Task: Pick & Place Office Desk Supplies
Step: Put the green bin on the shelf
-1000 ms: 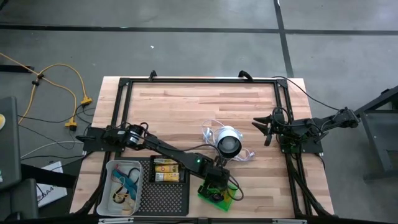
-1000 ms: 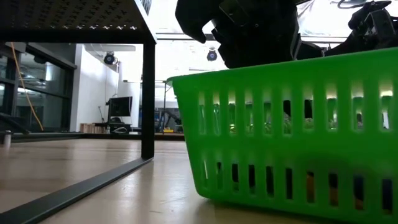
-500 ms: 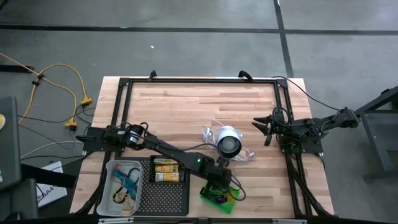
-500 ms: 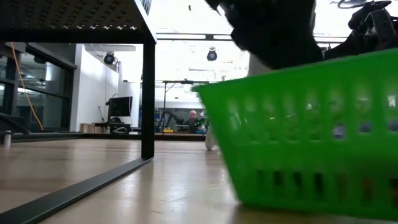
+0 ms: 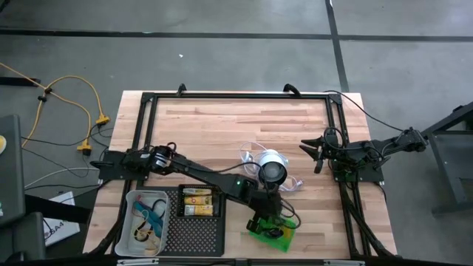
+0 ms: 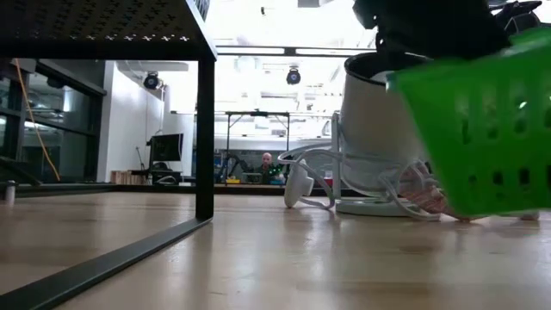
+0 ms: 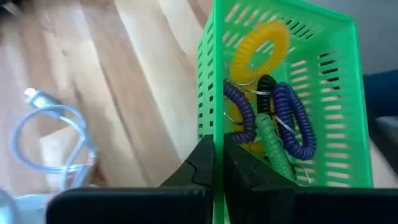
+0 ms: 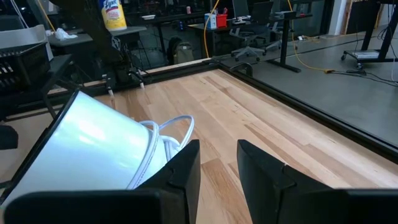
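Observation:
A green slotted tray [image 5: 273,235] hangs tilted over the table's near edge, right of centre, with my left gripper [image 5: 266,220] shut on it. In the left wrist view the green tray [image 7: 323,81] holds yellow [image 7: 260,45], purple [image 7: 292,118], green and black coiled loops. The low view shows the green tray [image 6: 482,129] at the right, raised. My right gripper [image 5: 314,154] waits open at the table's right side, touching nothing. My left gripper pinches one side wall of the tray at its rim [image 7: 216,134], one finger inside the tray and one outside. The fingers [image 7: 200,167] come slanting down from above. The tray hangs tilted from the hold and looks lifted clear of the table.
A round white-and-black object [image 5: 270,168] with a white cord [image 5: 248,157] lies just beyond the tray. A black tray [image 5: 194,222] with yellow-and-white packs [image 5: 198,201] and a clear tray [image 5: 146,222] sit at the near left. A black frame [image 5: 236,96] borders the table.
My left gripper has risen and gone toward the table's right edge with the green tray. The tray, which stood level on the table, is now lifted and tipped, and it has uncovered the white object behind it in the low view.

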{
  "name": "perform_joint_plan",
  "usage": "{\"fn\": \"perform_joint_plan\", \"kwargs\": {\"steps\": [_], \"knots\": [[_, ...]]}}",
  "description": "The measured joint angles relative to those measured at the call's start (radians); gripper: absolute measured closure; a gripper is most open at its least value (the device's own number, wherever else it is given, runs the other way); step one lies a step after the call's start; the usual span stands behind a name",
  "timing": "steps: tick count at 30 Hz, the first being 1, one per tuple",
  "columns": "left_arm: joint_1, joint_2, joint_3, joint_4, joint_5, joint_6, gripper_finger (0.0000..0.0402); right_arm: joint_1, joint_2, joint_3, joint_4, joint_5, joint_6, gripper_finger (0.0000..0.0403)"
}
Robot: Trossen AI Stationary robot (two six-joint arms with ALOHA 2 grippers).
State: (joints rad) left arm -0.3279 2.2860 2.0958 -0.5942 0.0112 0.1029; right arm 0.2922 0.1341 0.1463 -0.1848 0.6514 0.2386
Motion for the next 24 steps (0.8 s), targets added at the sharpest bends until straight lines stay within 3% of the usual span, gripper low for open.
{"fn": "perform_joint_plan", "kwargs": {"steps": [5, 13, 21, 24], "knots": [[0.011, 0.0, 0.006, 0.007, 0.093, -0.056, 0.0399, 0.0, 0.0, 0.0, 0.0, 0.0, 0.0, 0.0309], [0.004, -0.019, 0.053, -0.001, 0.103, -0.063, 0.0399, 0.0, 0.0, 0.0, 0.0, 0.0, 0.0, 0.0309], [0.003, -0.022, 0.261, -0.248, 0.103, -0.108, 0.0398, 0.0, 0.0, 0.0, 0.0, 0.0, 0.0, 0.0309], [-0.001, -0.056, 0.251, -0.279, 0.106, -0.134, 0.0398, 0.0, 0.0, 0.0, 0.0, 0.0, 0.0, 0.0309]]}}
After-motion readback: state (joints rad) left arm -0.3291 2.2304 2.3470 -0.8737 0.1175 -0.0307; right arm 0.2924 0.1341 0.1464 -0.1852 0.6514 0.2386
